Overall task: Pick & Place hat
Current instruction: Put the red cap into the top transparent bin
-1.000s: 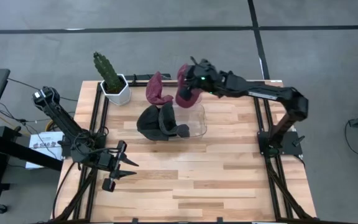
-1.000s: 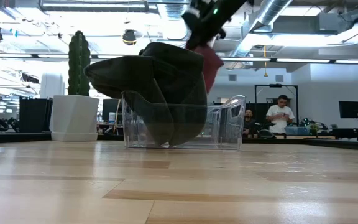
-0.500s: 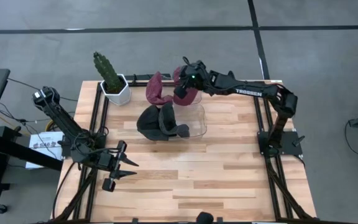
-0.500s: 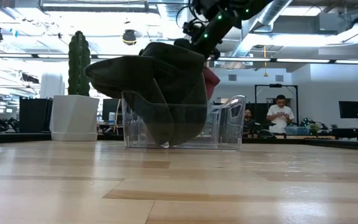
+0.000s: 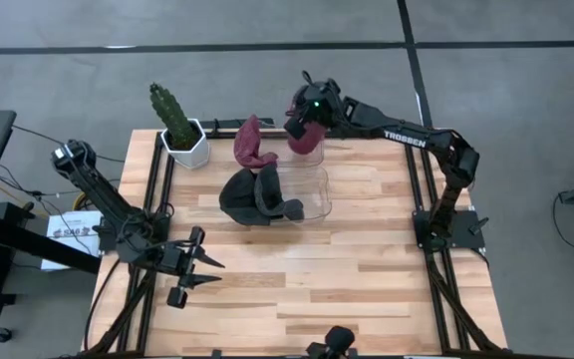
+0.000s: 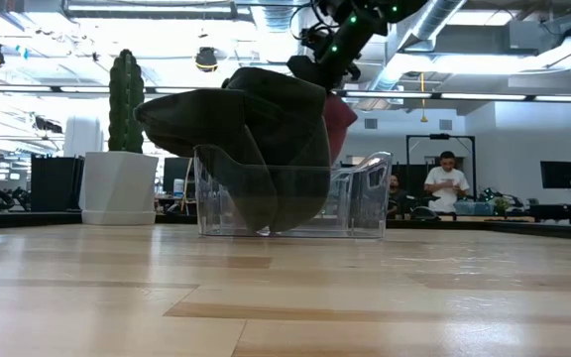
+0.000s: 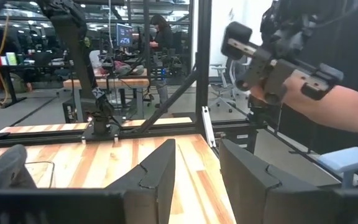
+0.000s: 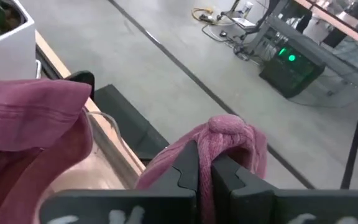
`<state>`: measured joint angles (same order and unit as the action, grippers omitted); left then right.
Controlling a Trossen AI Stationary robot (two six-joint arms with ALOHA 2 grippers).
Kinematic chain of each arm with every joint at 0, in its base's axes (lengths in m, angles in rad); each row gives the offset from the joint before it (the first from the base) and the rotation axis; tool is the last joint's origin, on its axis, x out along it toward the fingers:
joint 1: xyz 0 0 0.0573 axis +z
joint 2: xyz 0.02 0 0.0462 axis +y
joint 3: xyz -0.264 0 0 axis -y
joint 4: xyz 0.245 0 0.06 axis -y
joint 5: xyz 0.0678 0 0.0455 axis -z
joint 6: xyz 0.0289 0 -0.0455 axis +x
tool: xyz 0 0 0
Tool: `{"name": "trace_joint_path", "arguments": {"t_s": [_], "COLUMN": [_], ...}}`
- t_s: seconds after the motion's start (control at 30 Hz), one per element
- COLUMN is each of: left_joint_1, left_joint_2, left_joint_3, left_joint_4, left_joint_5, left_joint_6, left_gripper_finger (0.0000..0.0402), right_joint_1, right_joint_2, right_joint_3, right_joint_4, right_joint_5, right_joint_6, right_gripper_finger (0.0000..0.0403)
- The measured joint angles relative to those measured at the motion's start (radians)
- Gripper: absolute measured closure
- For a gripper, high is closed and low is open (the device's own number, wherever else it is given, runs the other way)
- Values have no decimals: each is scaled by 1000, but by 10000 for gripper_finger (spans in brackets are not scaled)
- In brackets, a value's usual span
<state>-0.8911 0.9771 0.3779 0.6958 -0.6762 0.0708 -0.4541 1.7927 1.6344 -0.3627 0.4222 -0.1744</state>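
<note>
My right gripper (image 5: 303, 118) is above the table's far edge, shut on a maroon hat (image 5: 305, 140) that hangs just beyond the clear bin (image 5: 317, 191). A second maroon hat (image 5: 253, 146) is draped over the bin's far rim. A dark grey hat (image 5: 255, 195) lies over the bin's left wall and fills the low view (image 6: 246, 129). My left gripper (image 5: 199, 265) is open above the near left part of the table, far from the hats. My right gripper (image 8: 205, 163) pinches a bunched fold (image 8: 229, 134) at the top of the maroon hat between its two fingers, coming from above. Several layers are gathered there. The hat hangs slack below the fingers; whether its lower end touches the bin's rim I cannot tell.
A cactus in a white pot (image 5: 182, 135) stands at the table's far left corner. Black frame rails (image 5: 422, 199) run along the table's left and right sides. The near half of the wooden top (image 5: 327, 289) is bare. People are in the room behind (image 6: 451, 178).
My right gripper has moved toward the table's far edge, staying shut and carrying the maroon hat from over the bin's far side to beyond its far rim. In the low view the hat has sunk behind the dark hat.
</note>
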Motion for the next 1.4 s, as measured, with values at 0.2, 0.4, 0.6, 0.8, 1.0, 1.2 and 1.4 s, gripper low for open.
{"name": "trace_joint_path", "arguments": {"t_s": [0.2, 0.4, 0.6, 0.8, 1.0, 1.2, 1.4], "left_joint_1": [33, 43, 42, 42, 42, 42, 42], "left_joint_2": [-1, -1, -1, -1, -1, -1, -1], "left_joint_3": [0, 0, 0, 0, 0, 0, 0], "left_joint_4": [1, 0, 0, 0, 0, -7, -7], "left_joint_5": [0, 0, 9, 28, 29, 29, 29], "left_joint_6": [0, 0, -1, -1, -1, -1, -1], "left_gripper_finger": [279, 279, 279, 279, 279, 279, 279], "right_joint_1": [0, 11, 44, 51, 65, 105, 134], "right_joint_2": [6, 95, 195, 211, 211, 223, 223], "right_joint_3": [10, 10, 10, 10, 10, 10, 10], "right_joint_4": [-17, 2, 122, 183, 184, 186, 192], "right_joint_5": [-91, -282, -339, -379, -431, -442, -434], "right_joint_6": [1, 95, 119, 149, 201, 194, 173], "right_gripper_finger": [403, 403, 403, 403, 403, 403, 402]}}
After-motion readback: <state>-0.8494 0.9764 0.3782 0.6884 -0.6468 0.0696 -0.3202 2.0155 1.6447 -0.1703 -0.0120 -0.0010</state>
